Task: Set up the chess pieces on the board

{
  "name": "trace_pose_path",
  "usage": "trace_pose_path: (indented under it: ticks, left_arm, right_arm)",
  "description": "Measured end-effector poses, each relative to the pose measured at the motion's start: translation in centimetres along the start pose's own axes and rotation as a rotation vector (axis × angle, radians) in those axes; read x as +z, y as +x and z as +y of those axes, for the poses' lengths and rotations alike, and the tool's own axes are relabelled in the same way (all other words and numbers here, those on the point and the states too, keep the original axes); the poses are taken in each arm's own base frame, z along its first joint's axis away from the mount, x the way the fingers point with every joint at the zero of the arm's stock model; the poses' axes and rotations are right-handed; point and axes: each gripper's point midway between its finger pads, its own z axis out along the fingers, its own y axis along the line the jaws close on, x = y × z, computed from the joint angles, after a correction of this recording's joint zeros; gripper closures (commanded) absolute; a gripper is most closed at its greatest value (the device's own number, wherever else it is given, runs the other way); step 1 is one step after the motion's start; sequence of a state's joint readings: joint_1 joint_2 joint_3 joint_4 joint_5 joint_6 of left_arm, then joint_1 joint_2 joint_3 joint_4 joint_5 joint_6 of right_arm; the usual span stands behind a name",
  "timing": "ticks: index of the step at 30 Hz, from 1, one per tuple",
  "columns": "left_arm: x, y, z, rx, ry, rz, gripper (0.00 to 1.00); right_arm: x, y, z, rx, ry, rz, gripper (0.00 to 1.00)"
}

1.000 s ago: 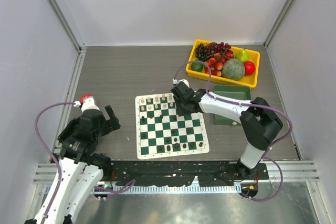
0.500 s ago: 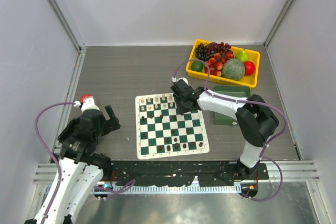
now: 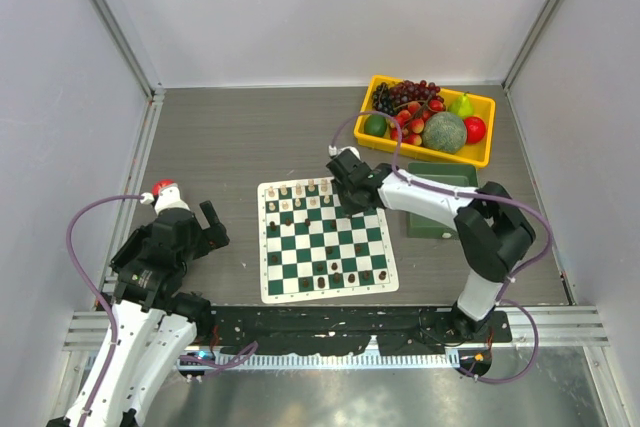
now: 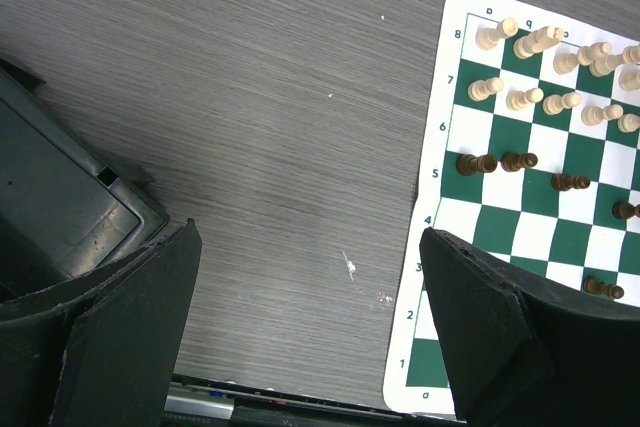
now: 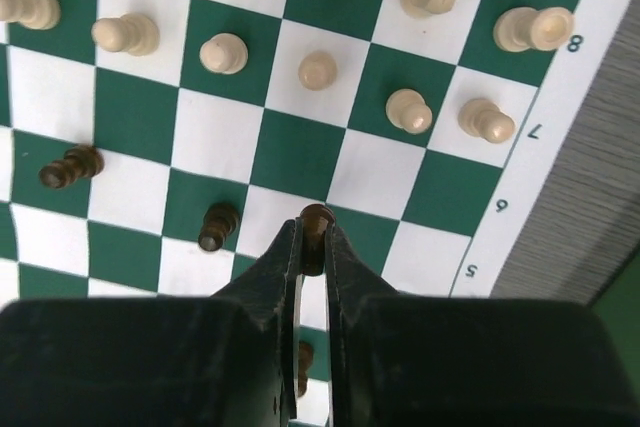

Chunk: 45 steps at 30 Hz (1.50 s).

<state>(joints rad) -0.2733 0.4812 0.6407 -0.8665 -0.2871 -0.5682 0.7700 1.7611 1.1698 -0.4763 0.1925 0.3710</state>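
Right wrist: right gripper [image 5: 315, 237] jaws pinching a dark chess piece [image 5: 317, 217] over the board [image 5: 290, 155].
Left wrist: left gripper [image 4: 310, 327] jaws wide, empty, beside the board.

The right arm [image 3: 440, 205] reaches forward, and the right gripper [image 5: 316, 237] pinches a dark piece [image 5: 317, 215]. The left gripper [image 4: 310, 247] has its fingers spread wide.

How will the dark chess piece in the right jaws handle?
Probably light: the dark chess piece is smaller than one board square. Its rounded top, pinched by narrow jaws, could slip. Slender, so it may tip.
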Motion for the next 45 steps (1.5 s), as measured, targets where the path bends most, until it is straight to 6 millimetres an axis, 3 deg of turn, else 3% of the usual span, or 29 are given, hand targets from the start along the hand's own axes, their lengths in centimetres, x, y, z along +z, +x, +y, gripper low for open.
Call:
trace_pose_path:
  ticks: [3, 6, 10, 13, 19, 24, 28, 39, 45]
  left_arm:
    - [0.0, 0.0, 0.0, 0.0, 0.0, 0.0, 0.01]
    - [0.0, 0.0, 0.0, 0.0, 0.0, 0.0, 0.01]
    - [0.0, 0.0, 0.0, 0.0, 0.0, -0.001, 0.01]
    - [-0.1, -0.1, 0.1, -0.002, -0.003, -0.01, 0.01]
    - [-0.5, -0.8, 0.8, -0.017, -0.024, -0.06, 0.01]
    - [-1.1, -1.6, 1.3, -0.037, -0.035, -0.117, 0.01]
    - [-1.5, -2.0, 1.6, -0.047, -0.04, -0.148, 0.01]
    - [-1.5, -2.1, 1.7, -0.057, -0.047, -0.155, 0.01]
    - [-1.5, -2.1, 1.7, -0.064, -0.048, -0.156, 0.01]
  right_arm:
    - [-2.3, -0.6, 0.2, -0.008, -0.008, -0.034, 0.94]
    - [-5.5, -1.5, 1.8, -0.035, -0.046, -0.108, 0.94]
    - [-10.0, -0.8, 6.7, -0.1, -0.162, -0.189, 0.94]
    - [-11.2, 1.3, 10.3, -0.157, -0.232, -0.182, 0.94]
    - [-9.9, 5.9, 16.0, -0.27, -0.276, -0.095, 0.94]
    - [-7.8, 8.8, 19.2, -0.343, -0.278, -0.038, 0.94]
    - [-6.7, 10.3, 19.8, -0.364, -0.27, -0.011, 0.94]
    - [-6.3, 10.3, 21.1, -0.333, -0.312, -0.01, 0.93]
    - [-5.5, 11.2, 20.8, -0.333, -0.3, 0.014, 0.93]
